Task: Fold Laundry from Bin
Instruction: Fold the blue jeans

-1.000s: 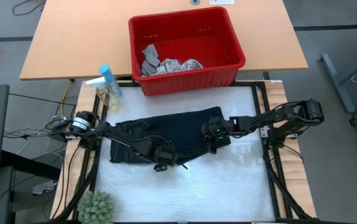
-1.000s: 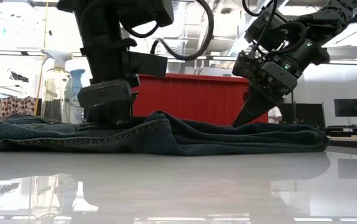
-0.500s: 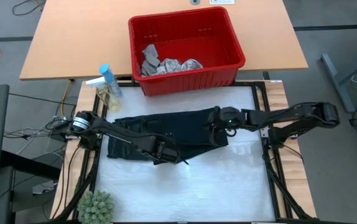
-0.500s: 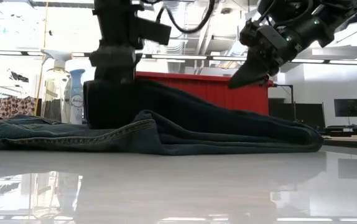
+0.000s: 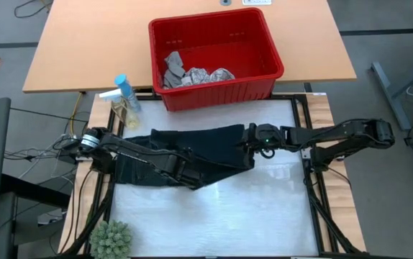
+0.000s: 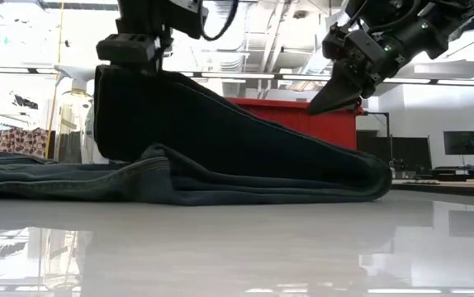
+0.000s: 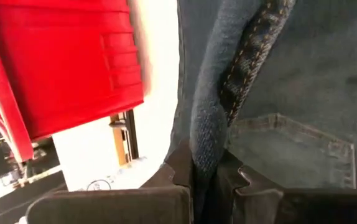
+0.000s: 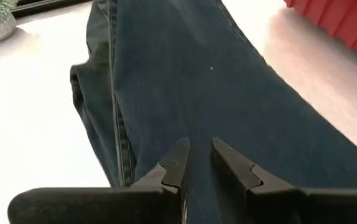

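The dark trousers [image 5: 192, 151] lie across the white worktop [image 5: 264, 216], in front of the red bin [image 5: 217, 50]. The left end effector [image 7: 204, 177] is clamped on a seamed edge of the trousers and holds it raised above the worktop. The right end effector [image 6: 324, 99] hovers above the trousers' other end, its fingers slightly parted and gripping nothing.

Two spray bottles [image 5: 124, 101] stand at the white work table's [image 5: 257, 208] far-left corner, one blue-capped. Small potted plant [image 5: 111, 239] at near-left corner. Wooden table [image 5: 91, 43] behind. Black monitor [image 6: 462, 143] in the room, low view.
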Controlling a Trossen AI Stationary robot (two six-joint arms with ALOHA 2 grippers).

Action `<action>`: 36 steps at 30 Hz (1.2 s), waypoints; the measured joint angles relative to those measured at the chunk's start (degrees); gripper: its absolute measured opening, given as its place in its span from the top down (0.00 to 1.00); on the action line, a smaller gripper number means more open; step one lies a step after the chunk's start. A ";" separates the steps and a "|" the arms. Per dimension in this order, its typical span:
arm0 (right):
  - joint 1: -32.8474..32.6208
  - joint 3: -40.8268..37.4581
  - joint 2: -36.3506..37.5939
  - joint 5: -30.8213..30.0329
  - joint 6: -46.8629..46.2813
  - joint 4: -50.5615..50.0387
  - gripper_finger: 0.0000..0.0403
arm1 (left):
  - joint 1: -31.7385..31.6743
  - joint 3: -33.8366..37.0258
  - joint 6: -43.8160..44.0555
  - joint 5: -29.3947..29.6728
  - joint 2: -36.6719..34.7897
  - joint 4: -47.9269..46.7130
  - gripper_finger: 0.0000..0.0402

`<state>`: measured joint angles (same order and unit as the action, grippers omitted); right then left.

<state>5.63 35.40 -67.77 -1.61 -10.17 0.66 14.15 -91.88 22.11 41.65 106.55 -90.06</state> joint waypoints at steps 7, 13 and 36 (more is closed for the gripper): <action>0.00 0.00 -0.04 0.17 -0.28 -1.36 0.79 | 0.94 0.24 0.88 -0.83 -3.91 -0.02 0.99; -0.02 0.00 -0.04 0.22 -0.79 -2.25 0.79 | 2.10 0.24 0.54 -2.60 -7.48 -0.02 0.99; -13.93 4.17 0.28 -29.16 14.64 -5.00 0.80 | 1.34 0.27 -1.50 -11.30 -11.90 0.02 0.99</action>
<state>-8.30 39.57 -67.48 -30.77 4.47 -4.33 15.49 -91.61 20.61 30.35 94.65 -90.04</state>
